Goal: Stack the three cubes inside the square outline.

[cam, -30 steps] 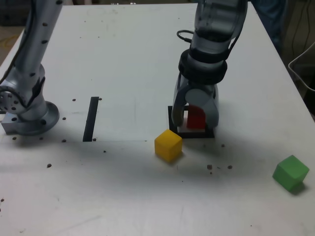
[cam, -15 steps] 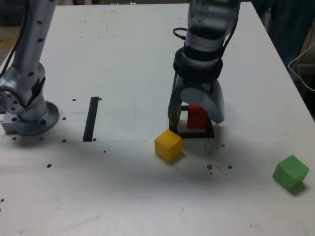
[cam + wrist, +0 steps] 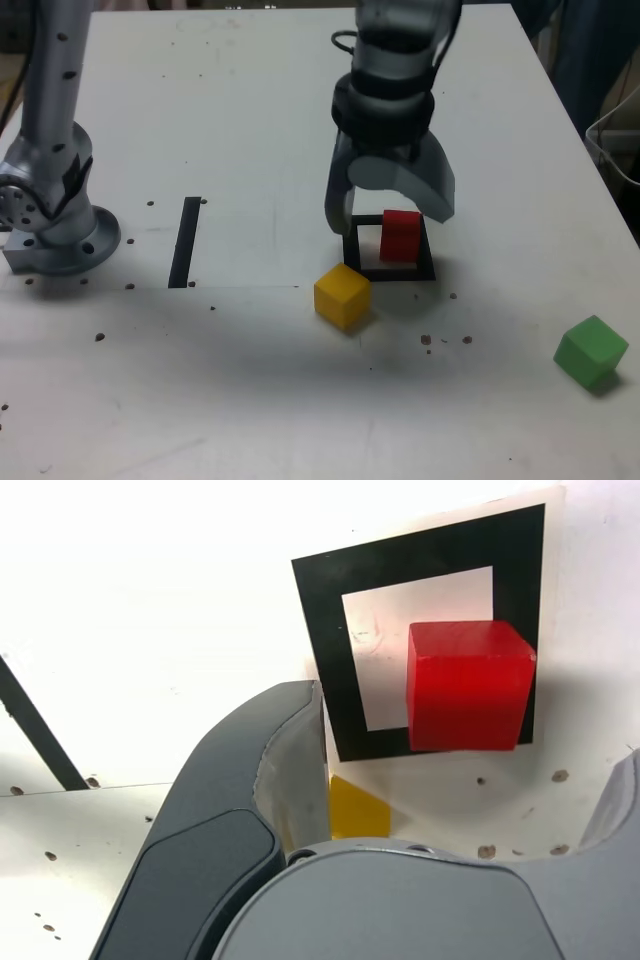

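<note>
cube [image 3: 401,237] in outline [image 3: 398,274] | second cube [image 3: 342,297] before it | third cube [image 3: 591,352] exterior view's right

A white, speckled table [image 3: 240,400] holds a red cube [image 3: 401,237] on a black square outline [image 3: 376,274], a yellow cube [image 3: 342,296] just beside it, a green cube [image 3: 591,352] well apart, and a black strip [image 3: 185,242].

3 cubes [image 3: 342,297] apart (red 1 [image 3: 401,238] within square outline [image 3: 390,274]).
</note>
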`<control>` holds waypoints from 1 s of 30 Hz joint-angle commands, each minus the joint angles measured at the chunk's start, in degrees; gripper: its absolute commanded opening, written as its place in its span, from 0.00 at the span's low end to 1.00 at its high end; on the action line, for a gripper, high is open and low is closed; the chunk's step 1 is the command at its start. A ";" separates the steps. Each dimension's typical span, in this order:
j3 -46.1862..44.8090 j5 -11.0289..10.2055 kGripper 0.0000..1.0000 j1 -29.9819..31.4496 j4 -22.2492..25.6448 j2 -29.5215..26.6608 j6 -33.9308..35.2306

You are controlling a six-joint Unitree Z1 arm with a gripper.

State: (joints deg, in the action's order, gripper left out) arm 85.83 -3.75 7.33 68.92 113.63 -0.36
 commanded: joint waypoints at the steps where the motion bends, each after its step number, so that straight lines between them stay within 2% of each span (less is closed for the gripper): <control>1: -0.16 0.04 1.00 0.18 1.44 -1.82 0.10; 5: -0.41 1.12 0.99 1.28 2.99 -3.25 0.90; 15: -2.58 4.07 0.99 8.21 3.15 -7.93 5.93; 30: -7.26 2.11 0.99 10.60 1.67 -6.92 11.32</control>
State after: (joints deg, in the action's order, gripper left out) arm 78.75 -1.56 17.74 70.90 106.20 10.78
